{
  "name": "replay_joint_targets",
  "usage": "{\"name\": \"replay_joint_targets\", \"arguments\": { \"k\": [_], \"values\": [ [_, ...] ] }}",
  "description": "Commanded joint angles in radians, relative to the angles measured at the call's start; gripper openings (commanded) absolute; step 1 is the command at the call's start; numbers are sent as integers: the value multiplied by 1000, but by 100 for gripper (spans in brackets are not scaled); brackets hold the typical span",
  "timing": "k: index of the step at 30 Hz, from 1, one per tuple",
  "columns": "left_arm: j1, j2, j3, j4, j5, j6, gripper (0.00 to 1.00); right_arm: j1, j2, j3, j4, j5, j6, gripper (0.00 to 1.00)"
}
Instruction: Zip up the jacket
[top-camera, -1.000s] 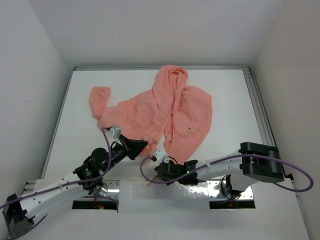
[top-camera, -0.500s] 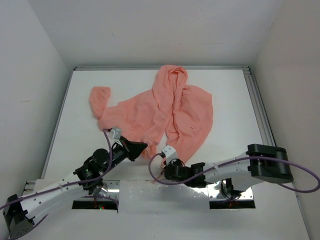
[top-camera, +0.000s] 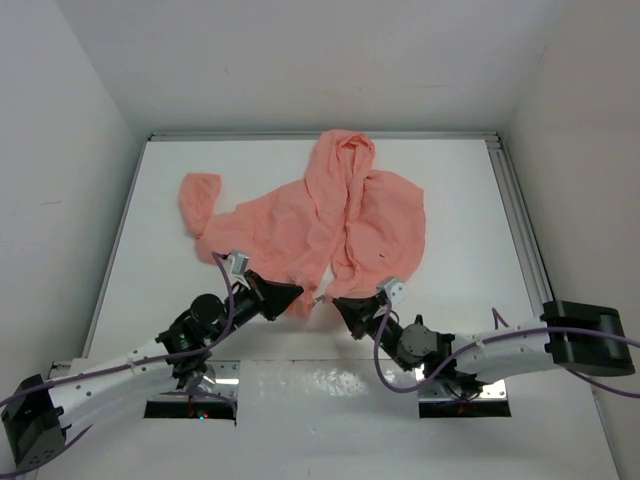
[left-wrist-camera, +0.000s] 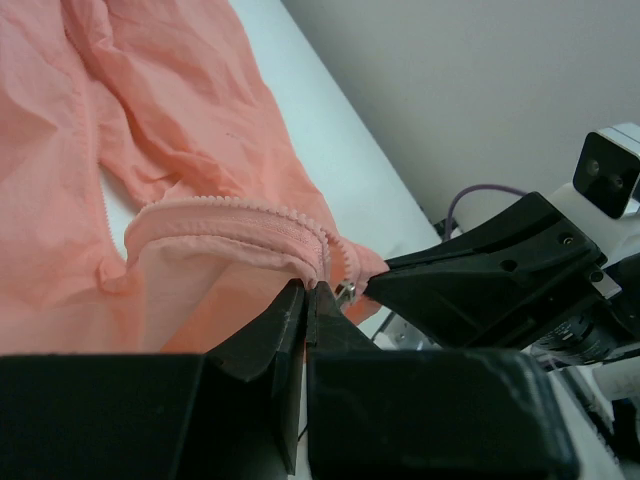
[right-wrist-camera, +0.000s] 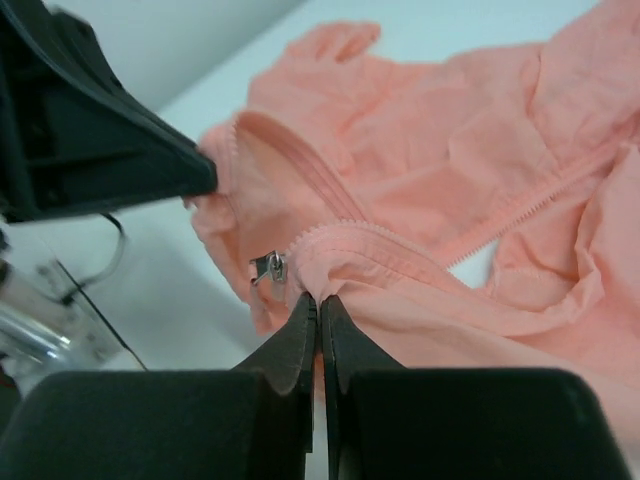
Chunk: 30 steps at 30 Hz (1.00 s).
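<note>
The salmon-pink jacket (top-camera: 290, 225) lies spread on the white table, hood at the far side, front open, with a tiny dark mark (top-camera: 380, 257) on its right panel. My left gripper (top-camera: 297, 292) is shut on the bottom hem of the left front panel. In the left wrist view (left-wrist-camera: 308, 290) it pinches the fabric beside the zipper teeth (left-wrist-camera: 250, 208). My right gripper (top-camera: 338, 303) is shut on the bottom corner of the other panel. In the right wrist view (right-wrist-camera: 319, 298) the metal zipper slider (right-wrist-camera: 270, 268) hangs just left of its tips. The two grippers face each other, a few centimetres apart.
A metal rail (top-camera: 520, 230) runs along the table's right edge. White walls close in the far side and both flanks. One sleeve (top-camera: 198, 200) trails to the far left. The arm mounts (top-camera: 230, 375) sit at the near edge.
My right arm has swung out to the right. Its gripper now points left and away from the near edge, holding the right panel's corner beside the left gripper. The left gripper shifted slightly right.
</note>
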<state>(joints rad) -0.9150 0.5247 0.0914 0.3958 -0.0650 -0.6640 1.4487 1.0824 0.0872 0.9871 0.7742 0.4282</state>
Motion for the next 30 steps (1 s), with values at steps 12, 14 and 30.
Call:
{"name": "replay_joint_targets", "arguments": {
  "k": [12,14,30],
  "values": [
    [1,86,41,192,37,-32,0,1,-73,-37,280,-102,-2,0],
    [1,110,50,215,60,-26,0,1,-69,-26,278,-114,-8,0],
    [1,70,85,259,301,-92,0,-8,68,91,180,24,-62,0]
  ]
}}
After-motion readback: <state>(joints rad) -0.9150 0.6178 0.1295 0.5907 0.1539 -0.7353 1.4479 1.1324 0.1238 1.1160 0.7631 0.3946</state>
